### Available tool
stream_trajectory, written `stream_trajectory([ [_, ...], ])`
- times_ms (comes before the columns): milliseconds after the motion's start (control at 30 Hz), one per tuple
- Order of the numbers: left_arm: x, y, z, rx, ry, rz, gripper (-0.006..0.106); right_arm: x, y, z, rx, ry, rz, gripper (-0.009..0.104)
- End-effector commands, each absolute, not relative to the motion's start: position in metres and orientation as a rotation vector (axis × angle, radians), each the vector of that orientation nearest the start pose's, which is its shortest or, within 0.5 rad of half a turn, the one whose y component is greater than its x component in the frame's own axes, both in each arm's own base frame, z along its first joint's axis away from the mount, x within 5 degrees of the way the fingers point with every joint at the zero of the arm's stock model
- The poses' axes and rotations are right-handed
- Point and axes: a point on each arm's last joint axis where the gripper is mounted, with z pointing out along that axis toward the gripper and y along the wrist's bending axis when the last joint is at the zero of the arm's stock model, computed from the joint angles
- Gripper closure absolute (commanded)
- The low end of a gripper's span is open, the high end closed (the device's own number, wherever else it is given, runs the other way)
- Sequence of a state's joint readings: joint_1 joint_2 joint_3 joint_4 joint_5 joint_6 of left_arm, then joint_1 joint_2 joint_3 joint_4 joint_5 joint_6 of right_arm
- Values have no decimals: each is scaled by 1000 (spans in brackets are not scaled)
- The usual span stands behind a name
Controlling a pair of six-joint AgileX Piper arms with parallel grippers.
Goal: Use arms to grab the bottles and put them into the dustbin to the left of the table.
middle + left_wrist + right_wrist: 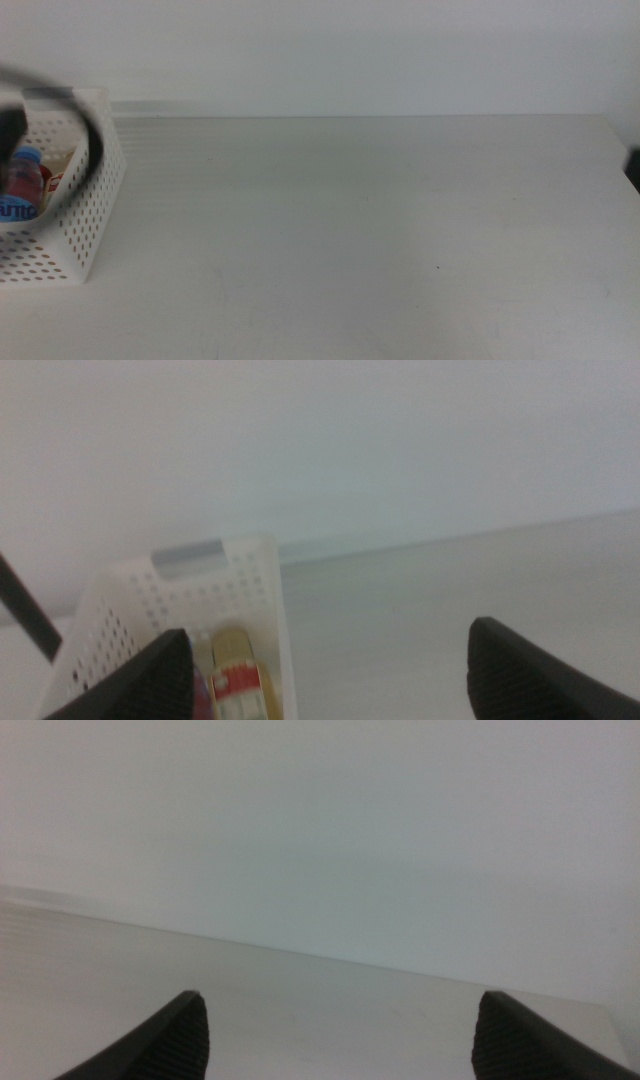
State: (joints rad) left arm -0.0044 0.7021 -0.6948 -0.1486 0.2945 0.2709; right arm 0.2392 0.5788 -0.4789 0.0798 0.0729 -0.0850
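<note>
At the tabletop's left edge, the white perforated plastic dustbin already holds the blue-labelled clear water bottle and the pale-yellow tea bottle, no bottles show on the plain white table, so it looks pretty much done, with the left gripper spread wide and empty by the bin and the right gripper gaping empty too.

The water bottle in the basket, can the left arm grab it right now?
Probably yes. The left gripper is open in front of the basket, whose top is uncovered. The water bottle lies inside beside the tea bottle.
</note>
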Motion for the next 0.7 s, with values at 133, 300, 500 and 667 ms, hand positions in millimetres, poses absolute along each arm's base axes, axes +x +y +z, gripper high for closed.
stream_trajectory([
  [133,106,-3,321,121,1688,55,10,88,16,295,-172,1516,101,24],
  [300,81,-3,271,120,1707,52,10,71,8,253,-122,1523,46,24],
  [500,59,-3,204,120,1705,52,10,59,4,208,-96,1522,19,24],
  [667,55,-3,184,119,1684,56,10,54,4,205,-99,1501,17,24],
])
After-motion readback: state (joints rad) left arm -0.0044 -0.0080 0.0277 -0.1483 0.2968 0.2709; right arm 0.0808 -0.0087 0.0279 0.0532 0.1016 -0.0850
